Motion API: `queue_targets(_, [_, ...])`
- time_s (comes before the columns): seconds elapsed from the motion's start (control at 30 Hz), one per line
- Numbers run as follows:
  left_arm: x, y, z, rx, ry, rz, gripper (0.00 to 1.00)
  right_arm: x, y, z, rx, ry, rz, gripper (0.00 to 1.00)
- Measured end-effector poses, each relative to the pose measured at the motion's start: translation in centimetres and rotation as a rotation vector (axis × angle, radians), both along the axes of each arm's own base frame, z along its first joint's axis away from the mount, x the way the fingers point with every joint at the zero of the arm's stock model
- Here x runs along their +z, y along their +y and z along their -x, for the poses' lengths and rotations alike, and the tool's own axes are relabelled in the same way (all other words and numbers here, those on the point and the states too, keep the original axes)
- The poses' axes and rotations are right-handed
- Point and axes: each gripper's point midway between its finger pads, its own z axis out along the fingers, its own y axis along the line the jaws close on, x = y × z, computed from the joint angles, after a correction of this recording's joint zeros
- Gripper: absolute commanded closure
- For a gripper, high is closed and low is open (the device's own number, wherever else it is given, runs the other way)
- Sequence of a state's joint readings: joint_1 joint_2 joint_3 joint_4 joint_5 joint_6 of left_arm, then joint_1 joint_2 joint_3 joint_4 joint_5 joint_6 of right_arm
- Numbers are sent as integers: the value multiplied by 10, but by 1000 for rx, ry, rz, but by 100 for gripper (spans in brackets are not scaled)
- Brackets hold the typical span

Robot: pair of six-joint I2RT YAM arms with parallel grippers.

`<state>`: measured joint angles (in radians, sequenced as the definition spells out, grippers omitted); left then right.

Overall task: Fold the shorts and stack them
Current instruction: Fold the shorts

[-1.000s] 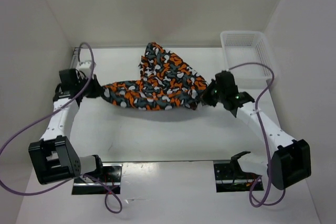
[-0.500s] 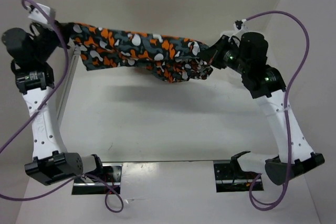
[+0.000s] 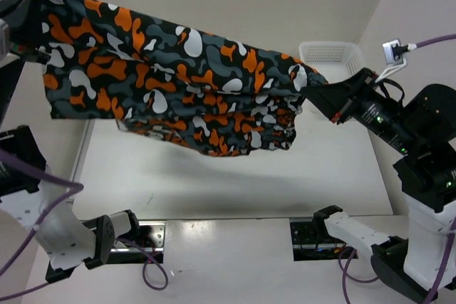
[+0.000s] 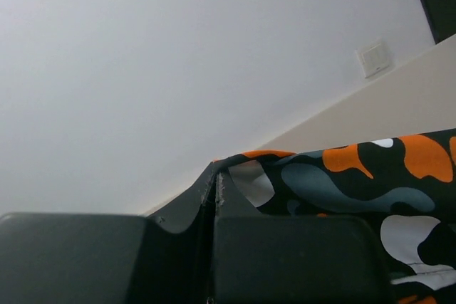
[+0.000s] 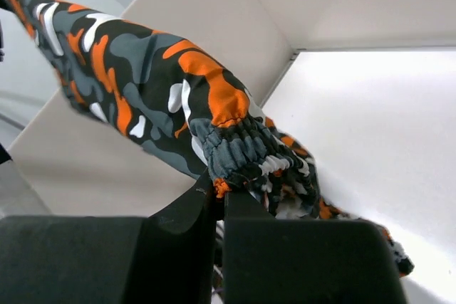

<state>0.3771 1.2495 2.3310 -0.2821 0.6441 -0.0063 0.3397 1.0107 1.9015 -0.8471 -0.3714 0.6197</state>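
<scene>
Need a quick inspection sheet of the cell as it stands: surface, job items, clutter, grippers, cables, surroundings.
Surface: white table, shadow of the garment across it.
Job's things: shorts stretched in the air between both arms, sagging in the middle, off the table.
Clutter: white basket at the far right corner; contents cannot be seen.
Grippers: left gripper, jaws shut on one end of the shorts; right gripper, jaws shut on the gathered elastic end.
Cables: purple cables loop off both arms.
Surroundings: white walls; wall switch.
</scene>
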Motion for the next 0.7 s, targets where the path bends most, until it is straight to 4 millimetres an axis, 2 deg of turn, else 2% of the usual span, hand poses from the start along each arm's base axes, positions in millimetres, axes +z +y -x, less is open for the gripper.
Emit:
queue_targets(0.07, [1,-6,14,-3,-14,-8,100,-11,-1,6,4,20,-8,100])
queue_targets(0.13, [-11,-7,5,-25,14,-16,100,-34,1,3,5,82,-6,100])
queue_targets(0.2, [-37,-4,-16,-55,80,-13,100,-64,5,-9,2,161,4,100])
queue_targets(0.27, [-78,6,-56,-87,192,13,100,-101,12,-29,-6,258,17,100])
queue_targets(0.33, [-140,22,-108,-119,361,72,100,-145,20,-53,-22,375,38,100])
queue_targets(0.4, [-222,40,-166,-148,572,159,100,-188,27,-81,-40,480,60,100])
queue_targets(0.43, [-262,48,-191,-154,669,204,91,-208,31,-95,-49,527,70,100])
queue_targets(0.47, [-311,56,-216,-153,784,258,76,-229,34,-109,-60,575,83,100])
queue_targets(0.5, [-353,63,-234,-138,874,298,57,-253,36,-124,-78,630,105,100])
queue_targets(0.53, [-398,67,-246,-131,979,347,23,-277,37,-137,-95,680,126,100])
queue_targets(0.57, [-434,71,-254,-121,1059,377,18,-299,39,-149,-111,729,147,100])
queue_targets(0.6, [-468,72,-258,-113,1140,418,16,-322,39,-161,-128,777,168,100])
queue_targets(0.63, [-489,73,-260,-105,1191,437,16,-339,40,-172,-138,804,183,100])
queue_targets(0.7, [-520,70,-262,-93,1272,465,45,-380,42,-193,-159,874,224,100])
